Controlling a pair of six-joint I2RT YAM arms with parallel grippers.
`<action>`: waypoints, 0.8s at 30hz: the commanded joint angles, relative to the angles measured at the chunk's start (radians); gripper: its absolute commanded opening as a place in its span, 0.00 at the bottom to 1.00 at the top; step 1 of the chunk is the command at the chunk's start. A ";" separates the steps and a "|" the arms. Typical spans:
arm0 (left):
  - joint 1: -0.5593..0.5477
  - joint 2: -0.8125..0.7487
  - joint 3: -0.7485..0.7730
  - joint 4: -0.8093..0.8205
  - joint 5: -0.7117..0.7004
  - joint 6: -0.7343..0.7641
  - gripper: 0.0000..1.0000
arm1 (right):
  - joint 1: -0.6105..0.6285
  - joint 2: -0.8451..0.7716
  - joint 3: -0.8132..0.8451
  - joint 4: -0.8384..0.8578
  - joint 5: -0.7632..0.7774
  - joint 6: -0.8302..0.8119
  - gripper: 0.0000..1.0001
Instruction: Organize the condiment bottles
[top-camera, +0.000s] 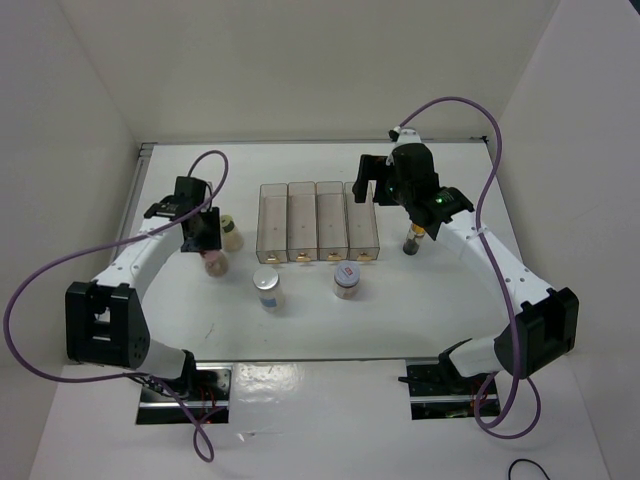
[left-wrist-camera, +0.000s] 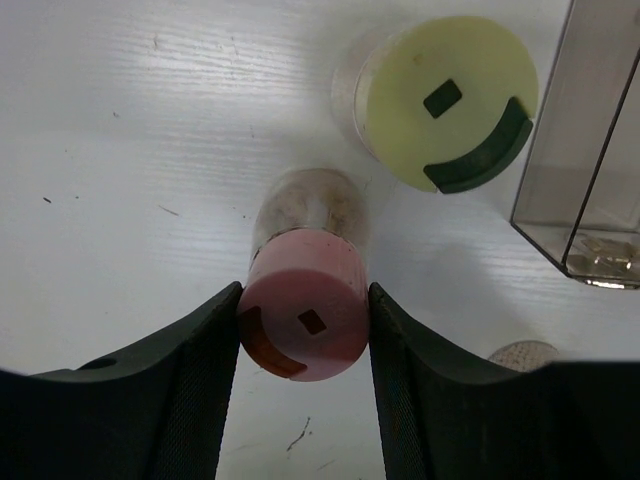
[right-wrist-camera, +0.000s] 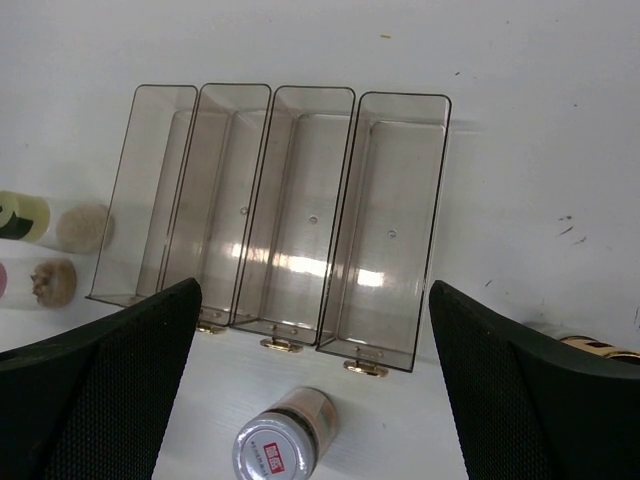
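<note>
The left gripper (left-wrist-camera: 305, 303) lies nearest, its jaws pinching the cap of the pink-capped bottle (left-wrist-camera: 305, 325), which stands on the bench (left-wrist-camera: 120, 150) near the pale-yellow-capped bottle (left-wrist-camera: 445, 100). A straight lift would likely clear that neighbour before the swing toward the clear bins (top-camera: 317, 222). Above them hovers the right gripper (right-wrist-camera: 312, 300), jaws wide and empty.

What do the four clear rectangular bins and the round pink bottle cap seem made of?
Four clear rectangular bins: probably rigid smoke-tinted plastic, glossy; light glares off their floors. Round pink bottle cap: likely moulded plastic, matte; dark red-brown markings, no shine.
</note>
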 joint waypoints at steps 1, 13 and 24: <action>-0.004 -0.069 0.028 -0.067 0.028 -0.030 0.23 | 0.010 -0.028 0.055 0.001 0.019 -0.008 0.99; -0.028 -0.140 0.483 -0.342 0.258 0.046 0.19 | 0.010 -0.019 0.106 -0.011 0.019 -0.008 0.99; -0.136 0.081 0.705 -0.208 0.232 0.037 0.23 | 0.010 0.037 0.150 -0.031 0.082 -0.017 0.99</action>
